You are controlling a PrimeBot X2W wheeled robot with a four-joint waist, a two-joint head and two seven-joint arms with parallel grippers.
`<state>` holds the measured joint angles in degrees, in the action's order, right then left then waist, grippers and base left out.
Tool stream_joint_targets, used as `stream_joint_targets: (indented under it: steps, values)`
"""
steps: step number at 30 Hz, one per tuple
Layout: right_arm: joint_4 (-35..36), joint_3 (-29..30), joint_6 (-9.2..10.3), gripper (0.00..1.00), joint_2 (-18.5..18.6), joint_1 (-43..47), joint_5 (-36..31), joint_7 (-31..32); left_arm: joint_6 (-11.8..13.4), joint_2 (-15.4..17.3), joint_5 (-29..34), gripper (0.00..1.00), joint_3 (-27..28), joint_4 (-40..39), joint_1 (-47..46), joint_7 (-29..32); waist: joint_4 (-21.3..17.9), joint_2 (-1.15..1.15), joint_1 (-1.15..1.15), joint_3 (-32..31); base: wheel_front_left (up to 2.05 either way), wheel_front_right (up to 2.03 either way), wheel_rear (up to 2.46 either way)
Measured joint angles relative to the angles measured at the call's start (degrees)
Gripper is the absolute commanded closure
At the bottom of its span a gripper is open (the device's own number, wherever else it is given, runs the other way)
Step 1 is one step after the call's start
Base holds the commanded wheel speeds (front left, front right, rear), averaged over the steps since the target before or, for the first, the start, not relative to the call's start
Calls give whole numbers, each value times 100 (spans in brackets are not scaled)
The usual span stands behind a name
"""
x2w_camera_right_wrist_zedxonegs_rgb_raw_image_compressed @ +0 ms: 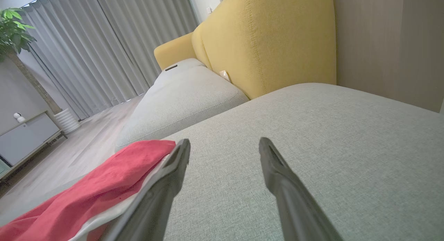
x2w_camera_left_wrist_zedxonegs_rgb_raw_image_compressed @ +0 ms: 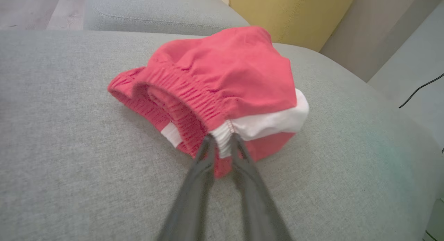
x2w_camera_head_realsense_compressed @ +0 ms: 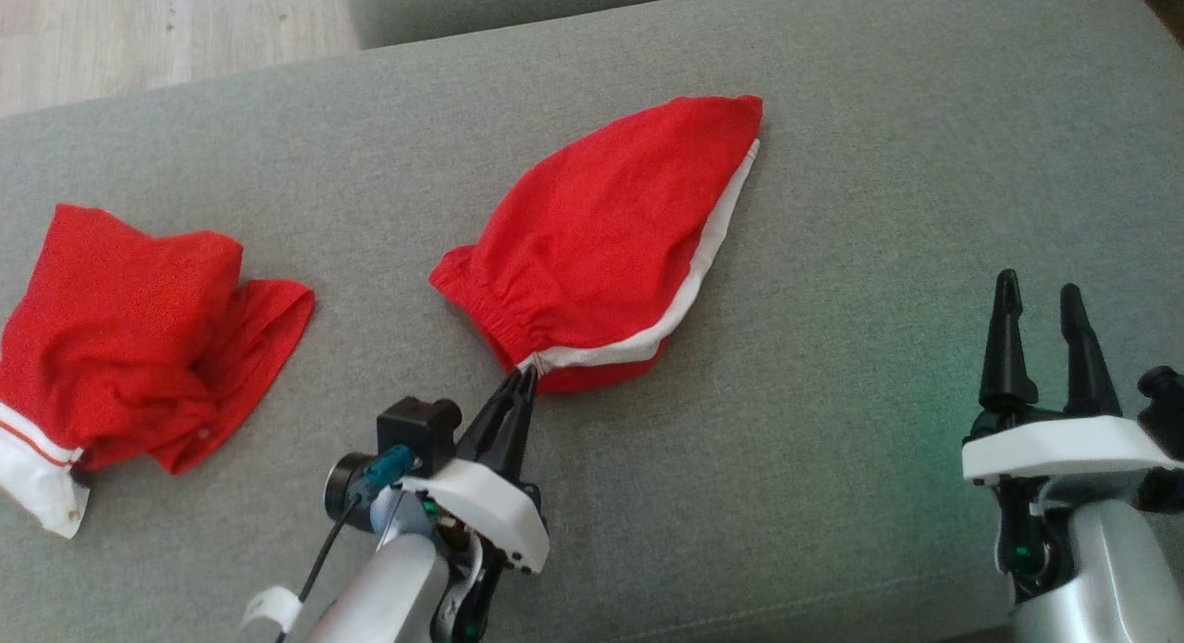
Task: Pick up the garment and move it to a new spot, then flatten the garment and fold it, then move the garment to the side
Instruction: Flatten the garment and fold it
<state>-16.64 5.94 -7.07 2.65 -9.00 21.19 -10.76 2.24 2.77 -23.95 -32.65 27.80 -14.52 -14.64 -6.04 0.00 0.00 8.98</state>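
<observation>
The garment (x2w_camera_head_realsense_compressed: 610,236) is a pair of red shorts with a white side stripe, lying bunched in the middle of the grey sofa cushion (x2w_camera_head_realsense_compressed: 832,439). My left gripper (x2w_camera_head_realsense_compressed: 524,377) is at its near edge. In the left wrist view the garment (x2w_camera_left_wrist_zedxonegs_rgb_raw_image_compressed: 229,71) has its elastic waistband towards me, and the left gripper (x2w_camera_left_wrist_zedxonegs_rgb_raw_image_compressed: 222,140) is pinched on the white part of that band. My right gripper (x2w_camera_head_realsense_compressed: 1041,296) stands open to the right, well apart from the cloth. In the right wrist view the right gripper (x2w_camera_right_wrist_zedxonegs_rgb_raw_image_compressed: 223,147) holds nothing, and the garment (x2w_camera_right_wrist_zedxonegs_rgb_raw_image_compressed: 86,189) lies at its lower left.
A second red garment (x2w_camera_head_realsense_compressed: 129,338) with a white band lies crumpled at the cushion's left end. A yellow backrest (x2w_camera_right_wrist_zedxonegs_rgb_raw_image_compressed: 270,36) rises at the far right. Wooden floor (x2w_camera_head_realsense_compressed: 139,32) shows beyond the cushion's far-left edge. Another grey cushion (x2w_camera_right_wrist_zedxonegs_rgb_raw_image_compressed: 180,95) adjoins farther on.
</observation>
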Motion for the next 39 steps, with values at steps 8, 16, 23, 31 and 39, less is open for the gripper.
stream_joint_targets:
  steps: [8,16,23,31,39]
  values:
    - [-85,22,0,0,-1,-36,-132,110,-14,-1,27,100,2,-241,-135,0,152,0,0,27,0,0,0]
    - [-649,-89,0,0,1,-889,-505,931,-29,-1,183,100,-78,-430,-133,0,417,0,0,146,0,0,0]
    - [-1960,-2,0,0,188,-2175,-668,1566,-30,3,218,100,-367,-606,-309,0,707,0,0,390,0,0,0]
    - [-3214,-266,0,0,435,-3099,-921,1631,-5,0,158,100,-619,-750,-566,0,1019,0,0,686,0,0,0]
    - [-4028,-625,0,0,586,-3642,-922,1407,29,-2,158,100,-746,-758,-715,0,1172,0,0,877,0,0,0]
